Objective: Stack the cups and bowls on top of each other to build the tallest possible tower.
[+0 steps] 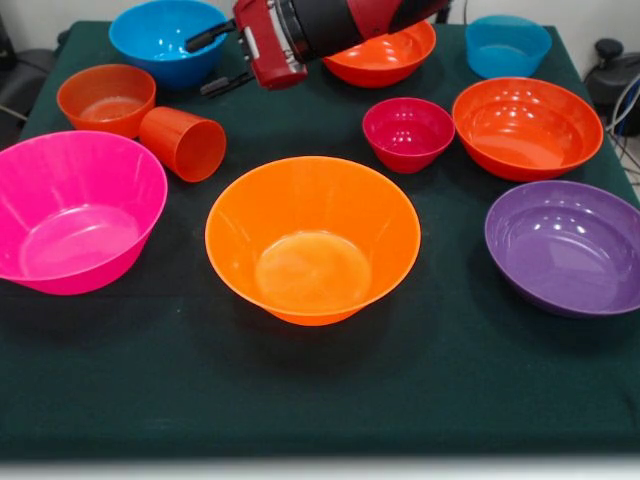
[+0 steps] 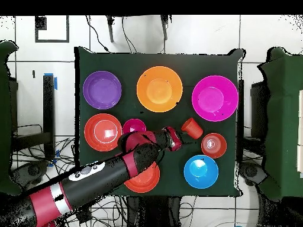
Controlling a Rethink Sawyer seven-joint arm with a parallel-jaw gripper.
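Observation:
The orange-red cup [image 1: 185, 143] lies on its side between the small orange bowl [image 1: 105, 98] and the large yellow-orange bowl [image 1: 312, 240], which stands empty with nothing stacked in it. My gripper [image 1: 212, 62] is open and empty, pointing sideways above the table just behind the cup, near the blue bowl [image 1: 165, 40]. In the overhead view the gripper [image 2: 181, 136] is right beside the cup [image 2: 191, 126]. The other bowls stand apart: pink [image 1: 75, 210], purple [image 1: 565, 245], orange-red [image 1: 527, 127] and small magenta [image 1: 408, 133].
Another orange-red bowl [image 1: 385, 55] and a small light-blue bowl [image 1: 507, 45] stand at the back, partly under my arm [image 2: 106, 174]. All the vessels sit on a dark green cloth [image 1: 320, 400]. Cables lie on the floor around the table.

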